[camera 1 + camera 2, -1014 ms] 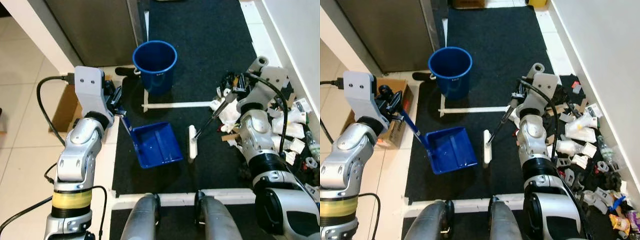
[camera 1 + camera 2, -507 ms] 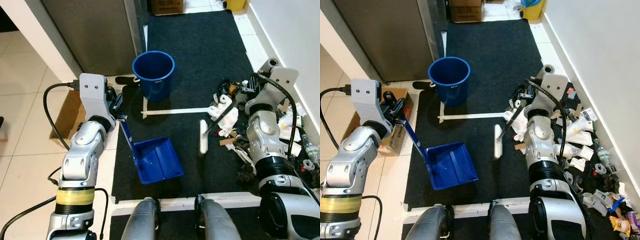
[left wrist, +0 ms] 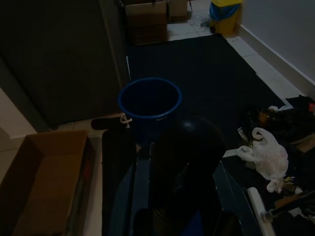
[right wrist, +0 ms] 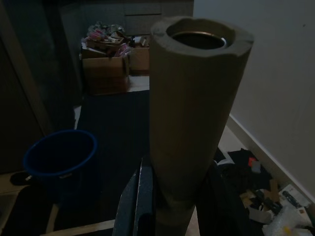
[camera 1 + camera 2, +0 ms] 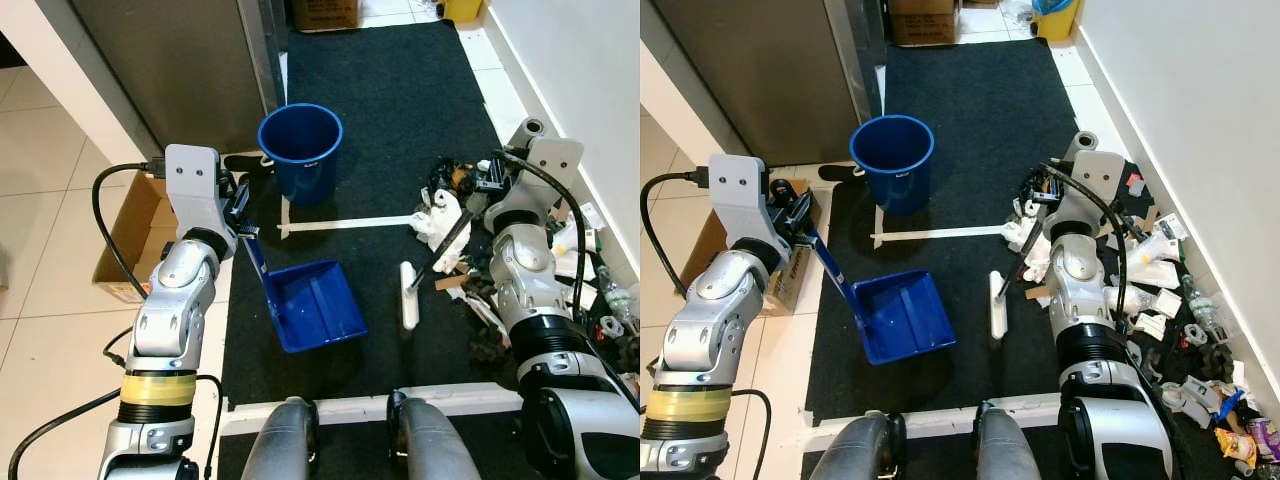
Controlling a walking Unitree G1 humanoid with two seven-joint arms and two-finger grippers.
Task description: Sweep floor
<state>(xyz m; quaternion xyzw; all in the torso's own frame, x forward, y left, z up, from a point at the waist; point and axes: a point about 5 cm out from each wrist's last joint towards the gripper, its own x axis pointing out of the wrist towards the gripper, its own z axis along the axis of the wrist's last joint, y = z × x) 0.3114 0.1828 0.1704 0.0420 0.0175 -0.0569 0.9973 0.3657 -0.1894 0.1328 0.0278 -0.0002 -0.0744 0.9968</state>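
Observation:
A blue dustpan lies on the black mat, its long handle rising to my left gripper, which is shut on it. My right gripper is shut on the foam grip of a small broom. Its dark stick slants down to a white brush head, which rests on the mat a little right of the dustpan. Beyond the brush, a little to the right, lies a white bag at the edge of a litter pile along the wall. A blue bucket stands beyond the dustpan.
White tape lines mark the mat. A cardboard box sits on the tiles to the left, beside a grey cabinet. The white wall bounds the right side. More boxes and a yellow bin stand at the far end.
The brush head has moved right, away from the dustpan toward the litter, lifting on the way and resting on the mat again. The camera has shifted. The dustpan stays about where it was.

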